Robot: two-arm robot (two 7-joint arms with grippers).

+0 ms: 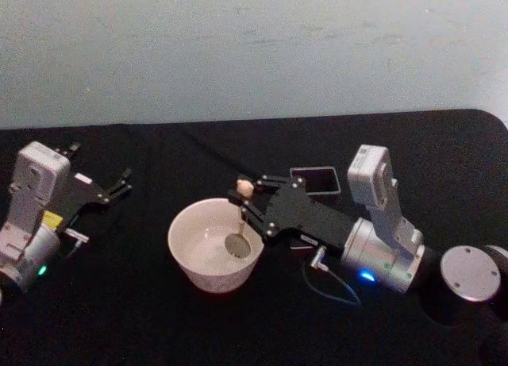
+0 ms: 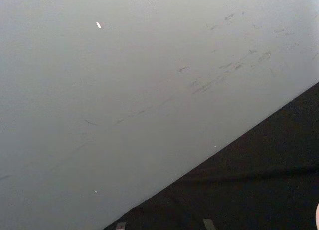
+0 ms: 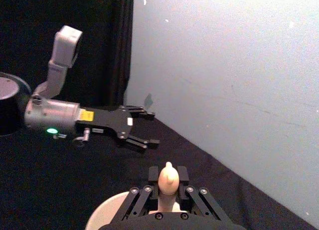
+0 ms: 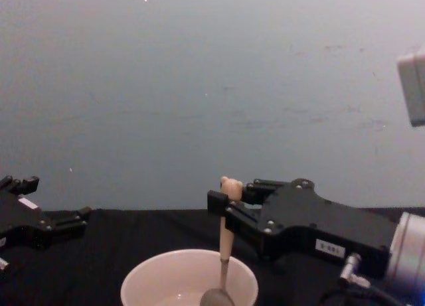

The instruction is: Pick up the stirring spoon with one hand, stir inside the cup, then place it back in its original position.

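Right gripper [image 1: 248, 198] pinches the stirring spoon [image 1: 240, 220] upright, its metal bowl inside the cup [image 1: 178, 233]. Left gripper [image 1: 101, 164] sits spread, well apart. The chest view cuts off the cup's base.

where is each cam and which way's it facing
Head: high, looking down; both arms, right gripper holding the stirring spoon in the cup.
Chest: low, facing the wall; both arms.
Left wrist: left arm, facing wall and table.
Right wrist: behind its gripper, facing the open left gripper.
Head and chest share spoon and cup.
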